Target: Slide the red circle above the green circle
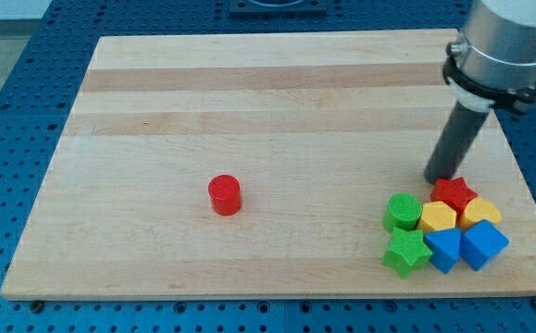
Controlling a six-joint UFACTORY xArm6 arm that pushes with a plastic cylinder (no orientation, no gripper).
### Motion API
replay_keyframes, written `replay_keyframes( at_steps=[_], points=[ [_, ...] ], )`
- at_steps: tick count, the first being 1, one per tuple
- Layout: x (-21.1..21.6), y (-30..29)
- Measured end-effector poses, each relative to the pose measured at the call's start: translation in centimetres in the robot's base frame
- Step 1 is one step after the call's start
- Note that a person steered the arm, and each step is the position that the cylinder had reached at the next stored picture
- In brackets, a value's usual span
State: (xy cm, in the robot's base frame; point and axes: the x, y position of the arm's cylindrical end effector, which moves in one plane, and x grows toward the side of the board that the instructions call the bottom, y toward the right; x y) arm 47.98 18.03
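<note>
In the camera view you see a pale wooden tabletop resting on a blue perforated base. The red circle stands alone, left of the view's centre and slightly toward the view's bottom, well apart from every other block. The green circle sits at the left edge of a tight cluster near the view's bottom right corner. In that cluster you find a red star at the top, a yellow hexagon-like block just below it and touching the green circle's right side, and a second yellow block, whose shape you cannot make out for certain, to the right of the star. Along the cluster's lower row lie a green star, a blue block and a blue cube, packed side by side. The arm enters from the view's top right as a grey cylinder, from which the dark rod slants down. My tip meets the tabletop just above the cluster, beside the red star's upper left and above and right of the green circle, far to the right of the red circle. This rig carries no gripper, so nothing is grasped; the rod merely touches the board.
</note>
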Motion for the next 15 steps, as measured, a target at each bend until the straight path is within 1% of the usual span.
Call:
replay_keyframes(
  at_steps=[1,2,3,4,5,7,8,9,10,11,12,13,14,15],
  points=[
    [-2.7,-5.6],
    [-4.9,-15.2],
    [-4.8,-25.6],
    [-1.6,-32.1],
    [1.1,-31.9],
    [1.4,-22.3],
    [1.6,-25.4],
    [3.5,-29.5],
    [5.6,-27.0],
    [5.2,-20.4],
    [3.1,-15.0],
    [2.1,-12.7],
    [2.1,-14.1],
    [0.6,-14.8]
  ],
)
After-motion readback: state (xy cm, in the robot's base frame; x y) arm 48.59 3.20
